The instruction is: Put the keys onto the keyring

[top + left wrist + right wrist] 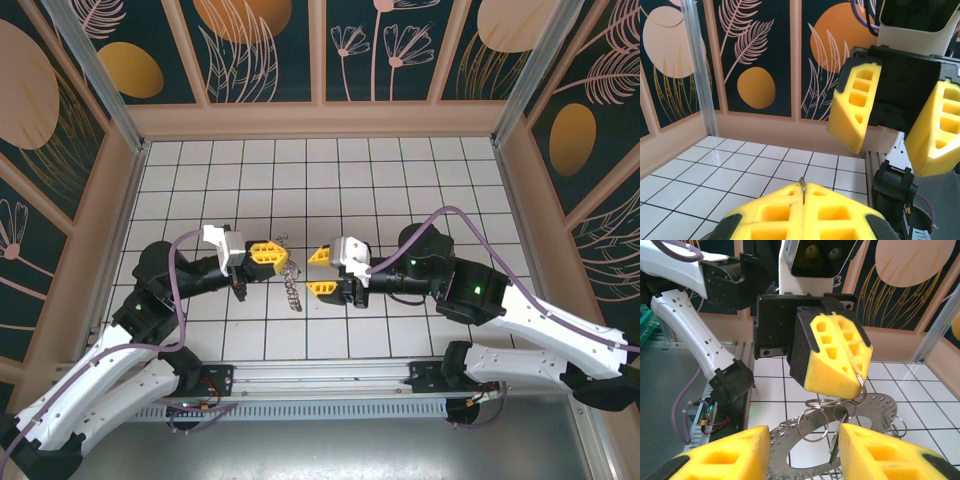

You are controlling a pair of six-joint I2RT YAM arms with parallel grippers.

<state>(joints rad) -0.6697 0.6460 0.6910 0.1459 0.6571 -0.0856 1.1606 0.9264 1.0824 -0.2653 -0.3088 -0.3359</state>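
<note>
top external: left hand (pixel 280 258) is sitting w/ fingers pressed together, pinching the keyring (pixel 292 285) by its rim, so the ring is dangling between the two hands, just right of the left hand and near the middle of the tiled worktop (pixel 400 180). right hand (pixel 318 272) is facing it from the right w/ fingers spread, gripping nothing.

right wrist: left hand (pixel 856 371) is clamping one small wire loop at the rim, and the flat toothed keyring (pixel 880 407) is hanging under it, w/ a cluster of thin loops on its left side.

left wrist: a thin metal edge is poking up from the seam of the closed fingers (pixel 790 210).

step, imo: left is presenting the ring and right is lining up to work on a loop. next move is probably calling for a fine approach to one loop w/o knocking the ring into a swing.

hard to see: the keys themselves. a dark sliver (pixel 834 449) hanging just beside the right hand's finger may be a key, can't tell. the ring's near part is getting cut off by the right hand's own fingers.
</note>
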